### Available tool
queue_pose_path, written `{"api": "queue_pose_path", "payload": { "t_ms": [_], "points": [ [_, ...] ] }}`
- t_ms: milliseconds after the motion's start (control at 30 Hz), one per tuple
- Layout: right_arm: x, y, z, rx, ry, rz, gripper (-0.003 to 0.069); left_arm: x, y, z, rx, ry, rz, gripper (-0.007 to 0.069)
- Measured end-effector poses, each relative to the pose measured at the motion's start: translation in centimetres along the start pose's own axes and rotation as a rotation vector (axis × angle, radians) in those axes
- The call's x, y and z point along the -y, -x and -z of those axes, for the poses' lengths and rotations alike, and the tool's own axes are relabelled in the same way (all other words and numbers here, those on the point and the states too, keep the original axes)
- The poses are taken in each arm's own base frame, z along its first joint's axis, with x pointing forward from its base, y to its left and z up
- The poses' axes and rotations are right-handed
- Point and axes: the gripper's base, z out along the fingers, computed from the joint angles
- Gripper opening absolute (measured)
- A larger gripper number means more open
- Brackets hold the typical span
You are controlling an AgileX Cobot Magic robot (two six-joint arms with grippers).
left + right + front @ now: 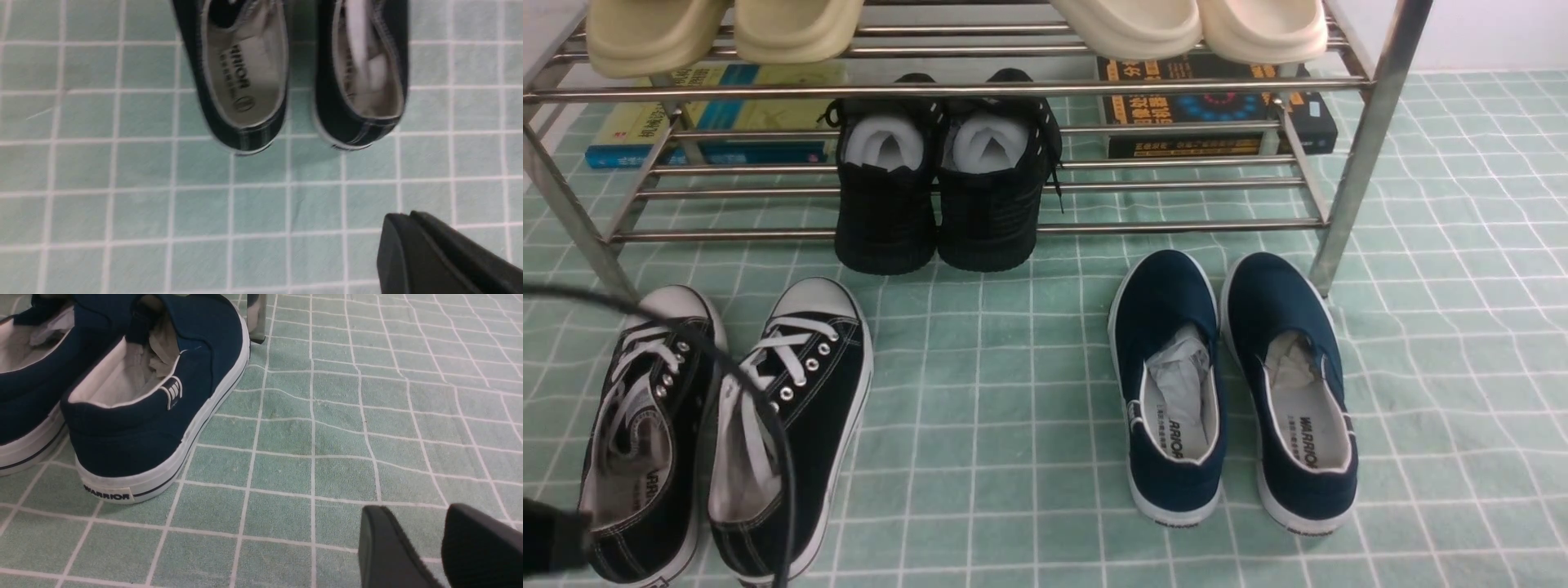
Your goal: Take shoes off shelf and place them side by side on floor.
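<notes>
Two black canvas shoes with white laces stand side by side on the pale green gridded floor (1013, 392) at the front left, one (645, 433) further left than the other (792, 416), toes towards the shelf (980, 86). The left wrist view looks down on their heels (245, 81) (363, 81). My left gripper (404, 215) hangs behind those heels, apart from them, shut with nothing in it. A dark part of the left arm (551, 535) shows at the bottom left corner of the front view. My right gripper (414, 508) is open over bare floor, to the right of the navy slip-ons.
All-black shoes (939, 188) with white stuffing sit on the shelf's lower tier. Cream slippers (727, 28) lie on the top tier, with books (1217, 106) behind. Navy slip-ons (1233, 384) stand on the floor near the shelf's right leg (256, 318). A black cable (727, 384) arcs over the sneakers.
</notes>
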Motion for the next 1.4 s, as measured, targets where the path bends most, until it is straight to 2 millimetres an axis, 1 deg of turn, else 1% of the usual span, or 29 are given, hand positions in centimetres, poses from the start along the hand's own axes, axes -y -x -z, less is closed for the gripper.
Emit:
{"api": "queue_pose_path", "payload": {
  "t_ms": [33,100,133,200,233,267,300,333,400,600,800,1000,1067,1167,1400],
  "points": [
    [0.0,0.0,0.0,0.000,0.000,0.000,0.0239,0.1,-1.1,0.0,0.065,-0.024,0.004,0.0001],
    [0.0,0.0,0.0,0.000,0.000,0.000,0.0239,0.1,-3.5,-1.1,0.192,-0.067,0.025,0.0001],
    [0.0,0.0,0.0,0.000,0.000,0.000,0.0239,0.1,-4.4,-1.5,0.226,-0.073,0.029,0.0001],
    [0.0,0.0,0.0,0.000,0.000,0.000,0.0239,-0.1,-6.0,-2.4,0.353,-0.089,0.046,0.0001],
    [0.0,0.0,0.0,0.000,0.000,0.000,0.0239,-0.2,-6.6,-2.8,0.397,-0.091,0.050,0.0001],
    [0.0,0.0,0.0,0.000,0.000,0.000,0.0239,-0.2,-6.9,-2.9,0.405,-0.092,0.051,0.0001],
    [0.0,0.0,0.0,0.000,0.000,0.000,0.0239,-0.3,-7.6,-3.3,0.458,-0.094,0.055,0.0001],
    [0.0,0.0,0.0,0.000,0.000,0.000,0.0239,-0.4,-7.7,-3.4,0.468,-0.094,0.055,0.0001],
    [0.0,0.0,0.0,0.000,0.000,0.000,0.0239,-0.5,-8.8,-4.2,0.498,-0.094,0.057,0.0001],
    [0.0,0.0,0.0,0.000,0.000,0.000,0.0239,-0.7,-10.1,-5.5,0.452,-0.084,0.053,0.0002],
    [0.0,0.0,0.0,0.000,0.000,0.000,0.0239,-0.9,-10.1,-5.6,0.457,-0.063,0.031,0.0009],
    [0.0,0.0,0.0,0.000,0.000,0.000,0.0239,-1.2,-10.6,-6.6,0.492,-0.029,0.000,0.0013],
    [0.0,0.0,0.0,0.000,0.000,0.000,0.0239,-1.5,-11.5,-7.4,0.530,-0.003,-0.028,0.0015],
    [0.0,0.0,0.0,0.000,0.000,0.000,0.0239,-1.8,-12.4,-7.9,0.583,0.032,-0.029,0.0017],
    [0.0,0.0,0.0,0.000,0.000,0.000,0.0239,-2.1,-12.5,-8.0,0.610,0.083,-0.010,0.0017]
  ]
}}
